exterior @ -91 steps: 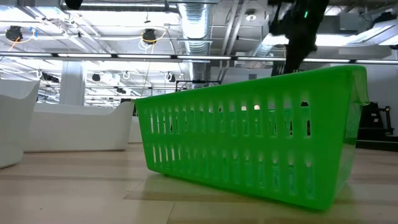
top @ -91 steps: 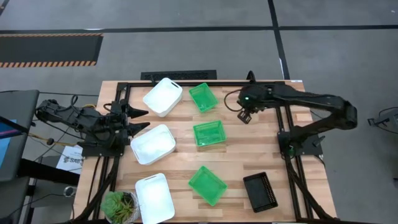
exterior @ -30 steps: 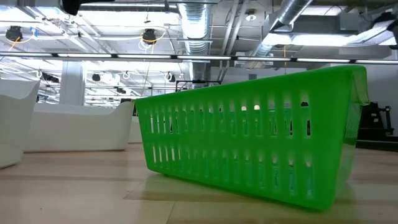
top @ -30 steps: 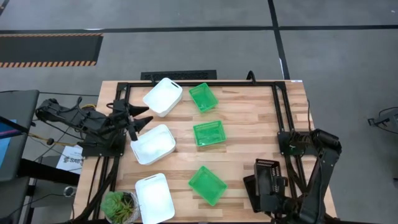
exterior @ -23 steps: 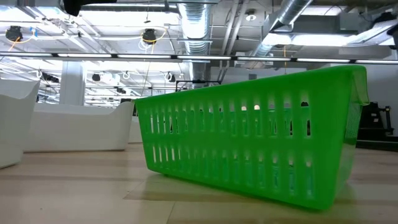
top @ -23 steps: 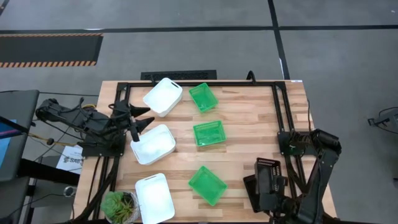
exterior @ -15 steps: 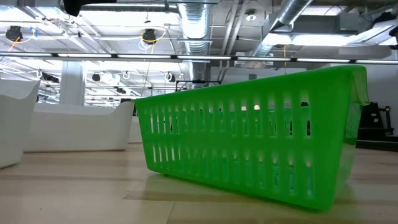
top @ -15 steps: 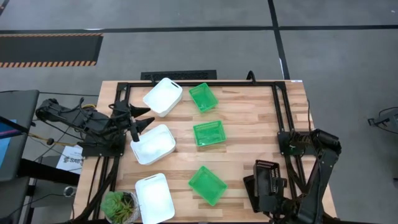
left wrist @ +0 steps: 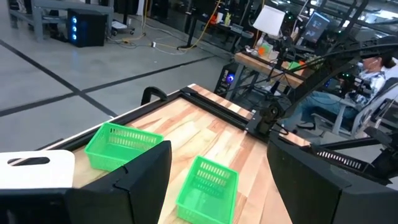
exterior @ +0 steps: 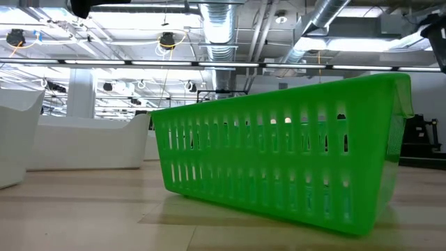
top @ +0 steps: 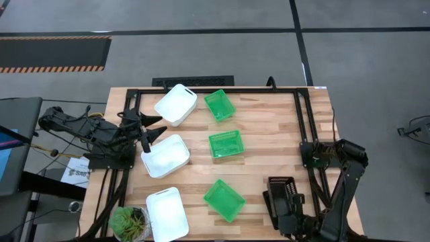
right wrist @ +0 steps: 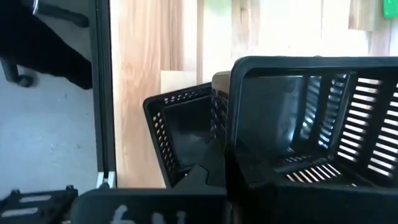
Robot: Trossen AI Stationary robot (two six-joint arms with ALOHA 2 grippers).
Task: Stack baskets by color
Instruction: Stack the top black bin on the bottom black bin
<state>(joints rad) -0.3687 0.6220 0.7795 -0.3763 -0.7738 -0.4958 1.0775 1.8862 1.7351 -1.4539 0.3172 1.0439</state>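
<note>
Because the mesh walls look light and springy, we keep the right gripper [top: 285, 195] clamped on 1 black basket [right wrist: 298, 118] rim; the left gripper [top: 149, 128] waits, fingers apart.

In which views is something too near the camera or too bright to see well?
Low view: the near green basket fills most of the frame, and the ceiling lights behind it glare. Right wrist view: the black basket sits very close and dark, its inside hard to read. Left wrist view: the left arm's own fingers are soft, dark shapes in front.
</note>
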